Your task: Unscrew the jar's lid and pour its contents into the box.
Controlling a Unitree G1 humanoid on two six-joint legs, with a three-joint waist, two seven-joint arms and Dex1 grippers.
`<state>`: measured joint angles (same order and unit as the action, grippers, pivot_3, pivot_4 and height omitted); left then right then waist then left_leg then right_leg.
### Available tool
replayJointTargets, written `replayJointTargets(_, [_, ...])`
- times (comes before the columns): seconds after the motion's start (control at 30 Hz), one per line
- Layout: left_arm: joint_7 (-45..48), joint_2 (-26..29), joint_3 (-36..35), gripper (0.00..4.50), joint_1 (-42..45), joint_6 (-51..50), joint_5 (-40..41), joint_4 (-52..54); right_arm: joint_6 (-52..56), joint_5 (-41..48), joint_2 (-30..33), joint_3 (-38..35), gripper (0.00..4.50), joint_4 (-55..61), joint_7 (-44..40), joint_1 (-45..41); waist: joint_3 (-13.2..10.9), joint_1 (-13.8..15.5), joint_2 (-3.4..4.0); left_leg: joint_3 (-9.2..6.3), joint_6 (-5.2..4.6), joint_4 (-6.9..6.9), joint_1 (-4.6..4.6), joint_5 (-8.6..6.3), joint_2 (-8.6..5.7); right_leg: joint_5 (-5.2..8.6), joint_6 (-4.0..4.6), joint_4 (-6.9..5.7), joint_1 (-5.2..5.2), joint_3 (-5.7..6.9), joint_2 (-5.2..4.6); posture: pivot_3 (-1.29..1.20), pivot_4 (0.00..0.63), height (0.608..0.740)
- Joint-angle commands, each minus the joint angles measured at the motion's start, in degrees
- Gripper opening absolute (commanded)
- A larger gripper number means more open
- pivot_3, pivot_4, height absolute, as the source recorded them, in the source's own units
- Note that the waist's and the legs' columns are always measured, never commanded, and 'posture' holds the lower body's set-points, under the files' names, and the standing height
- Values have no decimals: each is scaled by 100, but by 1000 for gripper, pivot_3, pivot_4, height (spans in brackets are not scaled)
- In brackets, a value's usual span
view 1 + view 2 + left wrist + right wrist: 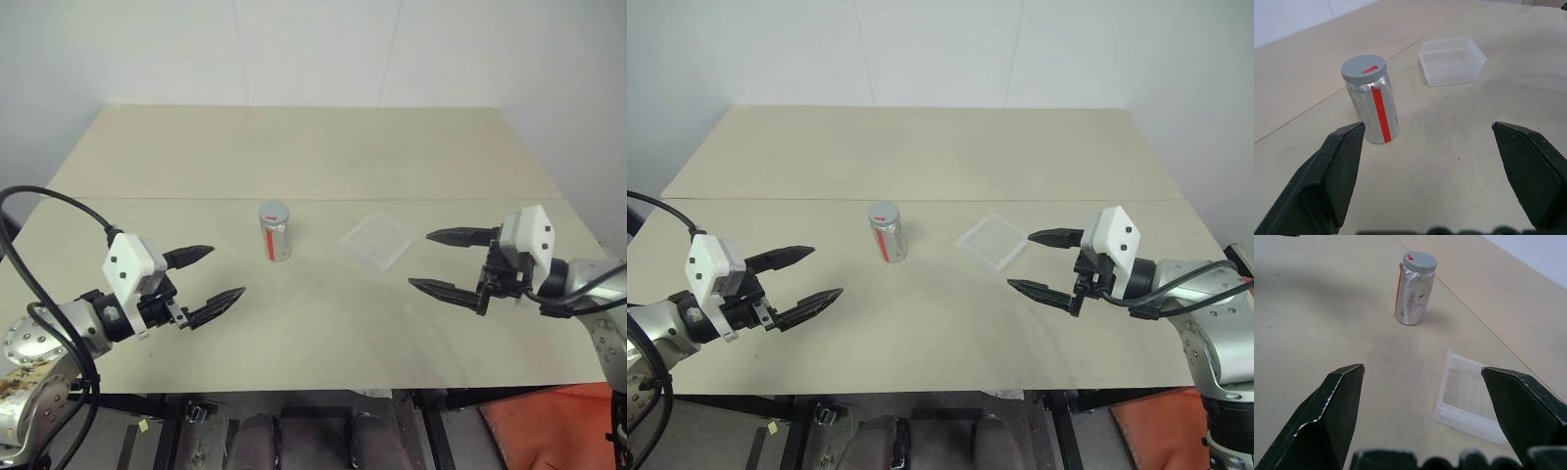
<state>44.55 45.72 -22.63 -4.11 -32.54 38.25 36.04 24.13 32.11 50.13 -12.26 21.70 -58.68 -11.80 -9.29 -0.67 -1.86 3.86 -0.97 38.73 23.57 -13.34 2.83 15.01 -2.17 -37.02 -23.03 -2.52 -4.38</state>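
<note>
While upright, jar (274,233) silvery, red-striped | lid (1363,68) grey, on

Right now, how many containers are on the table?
2: the jar, upright near the table's middle with its lid on, and the clear box beside it, toward the robot's right. Nothing seems hidden.

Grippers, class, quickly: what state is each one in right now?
Left gripper: open, fingers spread, holding nothing.
Right gripper: open, fingers spread, holding nothing.
</note>
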Motion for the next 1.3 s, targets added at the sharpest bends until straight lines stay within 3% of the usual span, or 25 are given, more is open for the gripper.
replayJointTargets(0.03, [33,47,-59,4500,65,131,12,77,-82,52,65,-204,4462,179,0,22,0,0,0,0,0,0,0,0,0,0,0,0,0,0,0,0,150,740])
replayJointTargets(0.4, [-240,-223,220,4500,40,68,-12,87,-225,-46,11,-151,4462,68,68,-191,0,-8,0,-1,0,0,0,0,0,0,0,0,-1,-1,0,0,150,740])
replayJointTargets(0.63, [-1280,-1001,715,4500,-107,137,-567,409,-254,-103,-88,108,4462,15,48,-583,0,0,0,-5,0,1,2,0,-1,0,-1,0,0,-1,0,0,150,740])
replayJointTargets(0.77, [-2163,-1722,1351,4500,-28,250,-1235,381,-316,-196,-90,254,4462,-172,-41,-778,0,7,-1,-7,0,2,-3,0,-3,-1,-1,1,9,-1,-2,0,150,740])
replayJointTargets(0.97, [-3087,-2550,2313,4500,534,608,-2434,-372,-311,-205,-136,324,4462,-177,-62,-887,0,71,0,-14,0,4,-6,0,-7,-2,-2,1,16,3,0,0,150,740])
replayJointTargets(1.3, [-3434,-3178,2596,4500,1573,984,-3111,-1648,-287,-184,-109,150,4462,43,77,-747,0,87,0,-18,-1,5,-4,0,-10,-3,-3,3,17,3,0,0,150,740])
